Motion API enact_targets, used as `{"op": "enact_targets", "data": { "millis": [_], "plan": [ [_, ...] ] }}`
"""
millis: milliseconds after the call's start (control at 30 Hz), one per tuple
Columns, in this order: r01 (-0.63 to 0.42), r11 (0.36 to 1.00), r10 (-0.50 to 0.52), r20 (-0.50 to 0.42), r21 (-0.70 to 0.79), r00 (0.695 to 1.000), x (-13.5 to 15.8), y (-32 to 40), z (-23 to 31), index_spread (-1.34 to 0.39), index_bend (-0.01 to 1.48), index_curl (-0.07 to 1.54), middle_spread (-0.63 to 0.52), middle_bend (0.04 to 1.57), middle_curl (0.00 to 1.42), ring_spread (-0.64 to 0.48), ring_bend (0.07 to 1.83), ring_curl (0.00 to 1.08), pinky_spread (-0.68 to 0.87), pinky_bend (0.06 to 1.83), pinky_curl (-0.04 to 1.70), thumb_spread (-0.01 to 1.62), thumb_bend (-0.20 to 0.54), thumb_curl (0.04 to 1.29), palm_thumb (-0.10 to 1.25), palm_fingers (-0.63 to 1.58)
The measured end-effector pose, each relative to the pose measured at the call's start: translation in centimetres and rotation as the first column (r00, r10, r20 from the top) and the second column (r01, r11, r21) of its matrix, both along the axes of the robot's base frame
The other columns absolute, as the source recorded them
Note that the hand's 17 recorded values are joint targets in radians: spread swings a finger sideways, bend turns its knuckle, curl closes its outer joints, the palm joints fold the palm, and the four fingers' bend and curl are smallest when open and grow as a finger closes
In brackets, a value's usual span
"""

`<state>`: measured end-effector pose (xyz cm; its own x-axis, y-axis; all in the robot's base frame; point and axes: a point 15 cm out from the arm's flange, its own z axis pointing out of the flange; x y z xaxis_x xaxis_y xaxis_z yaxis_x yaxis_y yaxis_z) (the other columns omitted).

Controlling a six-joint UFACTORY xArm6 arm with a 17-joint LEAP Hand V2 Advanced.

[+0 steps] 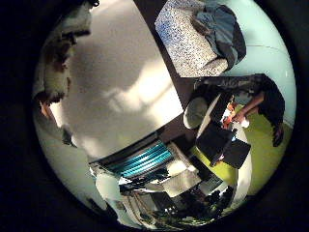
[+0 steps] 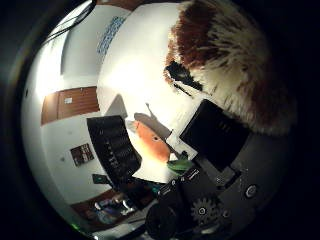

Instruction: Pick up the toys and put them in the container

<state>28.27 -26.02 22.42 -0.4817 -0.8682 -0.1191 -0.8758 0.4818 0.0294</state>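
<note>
Furry brown and white plush toy [image 2: 225, 65] fills one side of the thumb view, close to the palm; its shape is cut off. An orange carrot toy [image 2: 152, 142] lies on the white worktop [image 2: 140, 60] beside a black basket [image 2: 114, 147], partly hidden by the robot hand [image 2: 215, 165]. Whether the robot hand grips the plush toy, I cannot tell.

Both palm views over white table [image 1: 120, 82], plush toy [image 2: 230, 65] close
</note>
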Motion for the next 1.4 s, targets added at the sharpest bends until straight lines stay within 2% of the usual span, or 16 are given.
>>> {"op": "enact_targets", "data": {
  "millis": [233, 433, 767, 833, 900, 1033, 1167, 1267, 1400],
  "plan": [
    [-0.111, 0.994, 0.111, 0.038, -0.008, 0.993, 0.3, 5.4, 8.4, -0.27, 1.13, 0.87, -0.21, 1.29, 0.93, -0.26, 1.36, 0.78, -0.23, 1.31, 0.87, 1.0, -0.015, 0.62, 1.02, 0.99],
    [-0.259, 0.965, 0.26, 0.064, -0.023, 0.963, 0.4, 12.5, 15.4, -0.26, 1.14, 0.88, -0.2, 1.3, 0.94, -0.26, 1.36, 0.82, -0.21, 1.29, 0.99, 1.01, -0.016, 0.65, 0.99, 0.98],
    [-0.523, 0.852, 0.517, 0.14, 0.014, 0.845, 1.8, 27.7, 20.1, -0.26, 1.14, 0.89, -0.2, 1.3, 0.94, -0.27, 1.34, 0.86, -0.2, 1.24, 1.12, 1.01, -0.015, 0.68, 0.99, 0.99],
    [-0.573, 0.819, 0.566, 0.153, 0.007, 0.81, 1.9, 30.7, 20.8, -0.26, 1.13, 0.89, -0.2, 1.3, 0.94, -0.27, 1.34, 0.87, -0.2, 1.22, 1.14, 1.01, -0.015, 0.68, 0.99, 0.99],
    [-0.612, 0.791, 0.603, 0.171, -0.002, 0.779, 2.0, 33.4, 21.6, -0.26, 1.13, 0.89, -0.2, 1.3, 0.94, -0.27, 1.33, 0.88, -0.2, 1.21, 1.16, 1.01, -0.015, 0.68, 0.99, 1.0],
    [-0.652, 0.758, 0.64, 0.22, -0.023, 0.737, 2.8, 37.4, 22.8, -0.26, 1.12, 0.89, -0.2, 1.29, 0.94, -0.27, 1.32, 0.89, -0.2, 1.19, 1.19, 1.01, -0.014, 0.69, 1.0, 1.0],
    [-0.679, 0.734, 0.662, 0.254, -0.03, 0.705, 3.7, 40.8, 23.1, -0.26, 1.12, 0.89, -0.2, 1.28, 0.95, -0.28, 1.31, 0.9, -0.2, 1.17, 1.22, 1.01, -0.015, 0.7, 1.0, 1.0],
    [-0.707, 0.707, 0.691, 0.238, -0.022, 0.683, 4.5, 43.5, 22.1, -0.26, 1.11, 0.89, -0.2, 1.28, 0.95, -0.28, 1.3, 0.91, -0.2, 1.16, 1.23, 1.0, -0.017, 0.7, 0.99, 1.0],
    [-0.712, 0.703, 0.694, 0.236, -0.012, 0.681, 6.1, 45.0, 22.5, -0.26, 1.09, 0.9, -0.2, 1.27, 0.96, -0.28, 1.29, 0.92, -0.21, 1.16, 1.23, 1.01, -0.015, 0.7, 0.98, 1.01]
  ]
}}
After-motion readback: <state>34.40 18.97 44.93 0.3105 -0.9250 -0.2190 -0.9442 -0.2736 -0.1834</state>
